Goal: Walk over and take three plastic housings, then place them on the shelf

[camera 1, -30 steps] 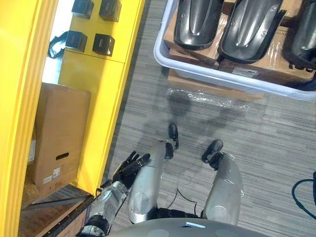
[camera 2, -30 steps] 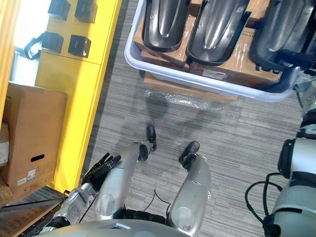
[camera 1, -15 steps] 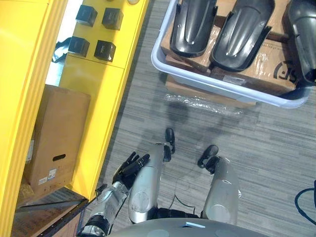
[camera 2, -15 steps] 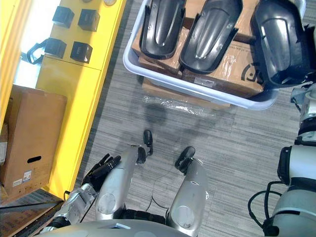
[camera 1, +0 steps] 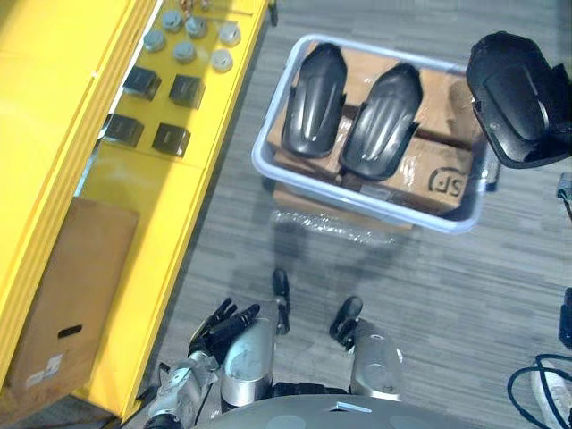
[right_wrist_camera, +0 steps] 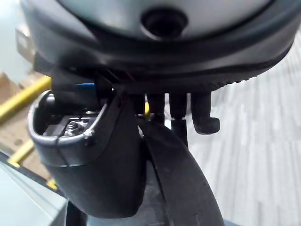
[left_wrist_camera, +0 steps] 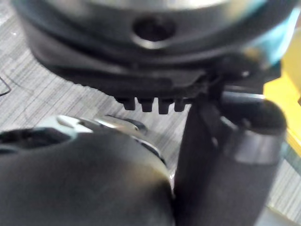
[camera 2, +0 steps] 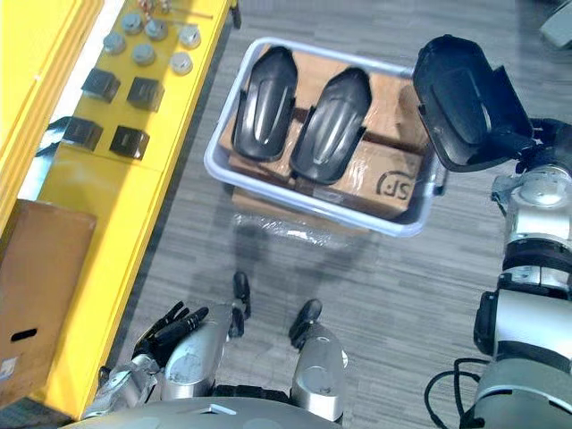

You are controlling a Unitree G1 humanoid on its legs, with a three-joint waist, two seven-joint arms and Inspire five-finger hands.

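In the right hand (camera 2: 523, 147), a housing (camera 2: 465, 100) points forward.

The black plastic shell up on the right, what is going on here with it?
The robot's right hand holds one black moulded plastic housing up in the air beside the pale plastic bin. Two more such housings lie in the bin, on cardboard boxes. The left hand hangs open and empty, low by the yellow shelf. No housing is in view on the shelf.

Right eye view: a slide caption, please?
Right hand grips one black plastic housing; two housings lie in the pale bin.
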